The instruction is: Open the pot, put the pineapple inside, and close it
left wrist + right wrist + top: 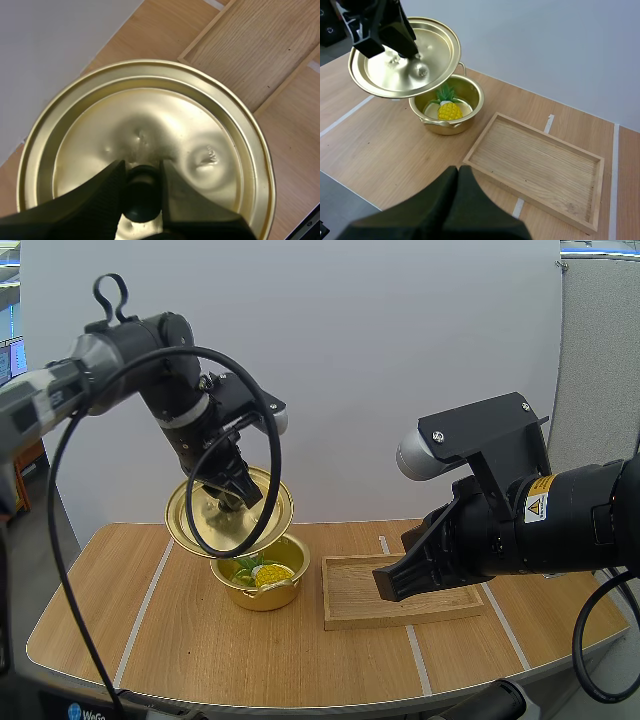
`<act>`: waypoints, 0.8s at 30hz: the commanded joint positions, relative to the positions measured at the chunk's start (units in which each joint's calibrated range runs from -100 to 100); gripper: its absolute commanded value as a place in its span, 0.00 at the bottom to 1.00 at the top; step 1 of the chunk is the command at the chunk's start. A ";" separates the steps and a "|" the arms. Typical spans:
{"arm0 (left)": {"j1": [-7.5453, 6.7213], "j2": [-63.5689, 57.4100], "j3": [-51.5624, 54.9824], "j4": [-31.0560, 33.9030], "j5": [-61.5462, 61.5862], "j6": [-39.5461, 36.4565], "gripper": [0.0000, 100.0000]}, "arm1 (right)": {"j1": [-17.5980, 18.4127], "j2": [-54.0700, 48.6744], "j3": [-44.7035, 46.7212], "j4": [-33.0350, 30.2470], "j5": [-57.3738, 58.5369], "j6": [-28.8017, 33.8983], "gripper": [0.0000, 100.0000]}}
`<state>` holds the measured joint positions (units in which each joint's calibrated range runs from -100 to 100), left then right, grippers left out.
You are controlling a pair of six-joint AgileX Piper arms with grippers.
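Observation:
A gold pot stands on the table with a yellow pineapple lying inside it. My left gripper is shut on the black knob of the gold lid, which hangs tilted above the pot's far left rim. My right gripper is shut on nothing and hovers over the near left part of the wooden tray.
The wooden tray lies to the right of the pot with nothing in it. White tape lines cross the tabletop. Open table lies left of and in front of the pot.

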<state>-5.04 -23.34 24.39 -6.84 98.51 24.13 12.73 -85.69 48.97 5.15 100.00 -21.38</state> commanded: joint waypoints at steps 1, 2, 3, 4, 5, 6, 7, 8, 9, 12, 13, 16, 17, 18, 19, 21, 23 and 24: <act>-0.11 2.11 0.07 -2.28 -2.90 0.44 0.00 | -0.28 -0.44 -0.14 -0.33 0.00 0.24 0.00; -0.11 3.02 0.07 -2.55 -3.51 0.56 0.00 | -0.28 -0.44 -0.14 -0.33 0.00 0.24 0.00; -0.11 4.00 0.07 -2.69 -4.03 0.65 0.00 | -0.28 -0.44 -0.14 -0.33 0.00 0.14 0.00; -0.11 5.03 0.07 -2.69 -4.79 0.65 0.00 | -0.28 -0.44 -0.14 -0.33 0.00 0.14 0.00; -0.11 6.06 0.07 -2.69 -5.24 0.65 0.00 | -0.28 -0.44 -0.14 -0.33 0.00 0.14 0.00; -0.11 7.16 0.07 -2.69 -5.46 0.83 0.00 | -0.28 -0.44 -0.14 -0.33 0.00 0.14 0.00; -0.11 7.99 0.07 -2.93 -5.82 1.19 0.00 | -0.28 -0.44 -0.14 -0.33 0.00 0.14 0.00; -0.11 9.34 0.07 -3.13 -6.18 1.41 0.00 | -0.28 -0.44 -0.14 -0.33 0.00 0.14 0.00; -0.11 10.20 0.07 -3.13 -7.01 1.41 0.00 | -0.28 -0.44 -0.14 -0.33 0.00 0.14 0.00; -0.11 13.26 0.07 -3.13 -9.29 1.41 0.00 | -0.28 -0.44 -0.14 -0.33 0.00 0.14 0.00; -0.11 14.31 0.07 -3.13 -9.94 1.41 0.00 | -0.28 -0.44 -0.14 -0.33 0.00 0.14 0.00; -0.11 17.42 0.07 -3.13 -11.67 1.41 0.00 | -0.28 -0.44 -0.14 -0.33 0.00 0.14 0.00; -0.11 18.16 0.07 -3.13 -12.25 1.41 0.00 | -0.28 -0.44 -0.14 -0.33 0.00 0.14 0.00; -0.11 19.00 0.07 -3.21 -12.59 1.79 0.00 | -0.28 -0.44 -0.14 -0.33 0.00 0.14 0.00; -0.11 19.78 -0.07 -3.21 -13.20 1.79 0.00 | -0.28 -0.44 -0.14 -0.33 0.00 0.14 0.00; -0.11 20.87 -0.07 -3.21 -15.07 1.89 0.00 | -0.28 -0.44 -0.14 -0.33 0.00 0.14 0.00; -0.11 21.81 -0.07 -3.21 -16.52 2.15 0.00 | -0.28 -0.44 -0.14 -0.33 0.00 0.14 0.00; -0.11 22.25 -0.07 -3.33 -17.32 2.48 0.00 | -0.28 -0.44 -0.14 -0.44 0.00 0.14 0.00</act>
<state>-5.04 -1.98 24.39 -9.09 84.06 25.99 12.73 -85.69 48.97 5.15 100.00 -21.38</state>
